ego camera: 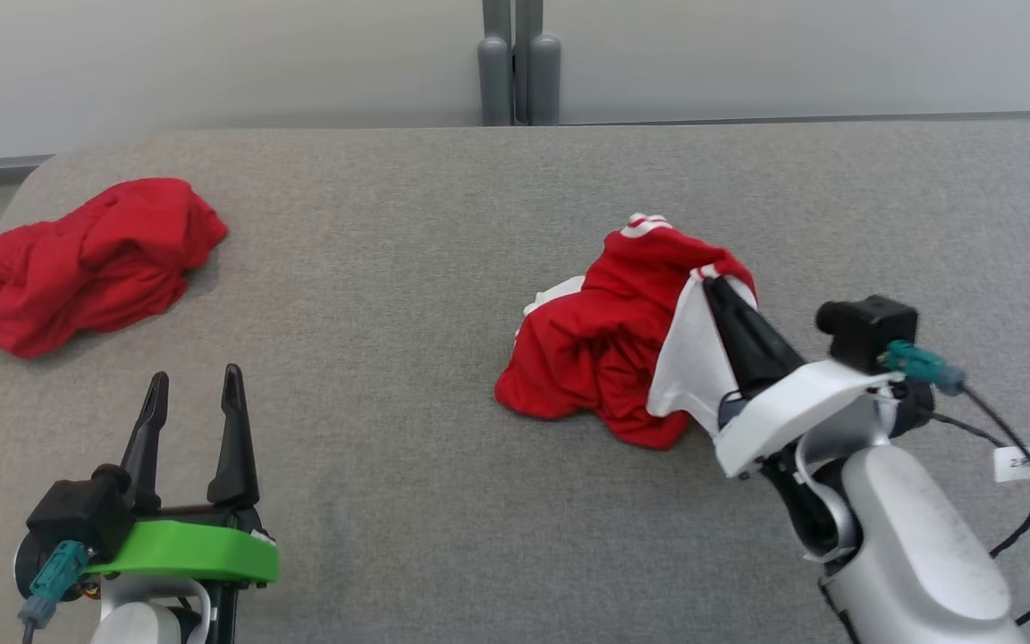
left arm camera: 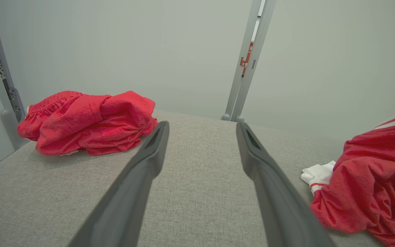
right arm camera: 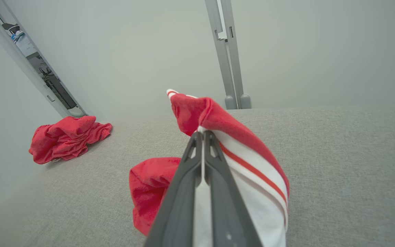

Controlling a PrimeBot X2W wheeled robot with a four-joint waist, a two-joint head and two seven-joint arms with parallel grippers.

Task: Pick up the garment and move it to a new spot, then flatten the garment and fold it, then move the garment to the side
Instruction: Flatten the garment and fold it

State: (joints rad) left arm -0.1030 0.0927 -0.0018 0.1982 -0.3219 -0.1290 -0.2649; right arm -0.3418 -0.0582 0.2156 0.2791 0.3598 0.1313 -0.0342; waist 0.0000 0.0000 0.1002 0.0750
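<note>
Right hand point(ego camera: 713, 284) clenched on garment point(ego camera: 595, 340) edge; left hand point(ego camera: 195, 380) released.
Lift likely needed height so cloth cleared table point(ego camera: 408, 224).

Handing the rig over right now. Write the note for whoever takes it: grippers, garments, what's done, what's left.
Right gripper: shut on the red-and-white garment, at its white edge.
Left gripper: open, holding nothing, above the grey surface.
That garment is crumpled right of centre; a second red garment lies far left.
Done: grasp. Left: lift, move, flatten, fold, set aside.
</note>
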